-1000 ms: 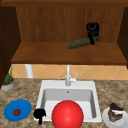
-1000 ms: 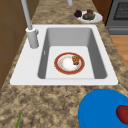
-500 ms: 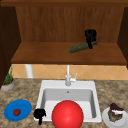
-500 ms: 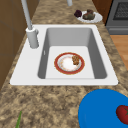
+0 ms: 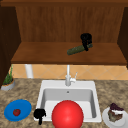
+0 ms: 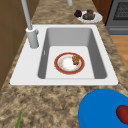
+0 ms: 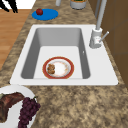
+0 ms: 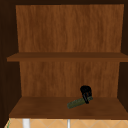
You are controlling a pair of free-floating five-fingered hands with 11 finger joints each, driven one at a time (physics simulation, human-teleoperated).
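Now the right hand (image 5: 86, 40), curled round the cucumber (image 5: 76, 50), is hovering lower over the shelf (image 5: 37, 56) than a second ago, cucumber tilting toward eight o'clock. Left hand (image 5: 39, 114) is hanging unmoved, fingers drooping, beside the sink (image 5: 42, 86).

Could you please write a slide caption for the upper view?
Right hand gripping one end of a dark green cucumber held over the lower shelf of an open wooden cabinet.
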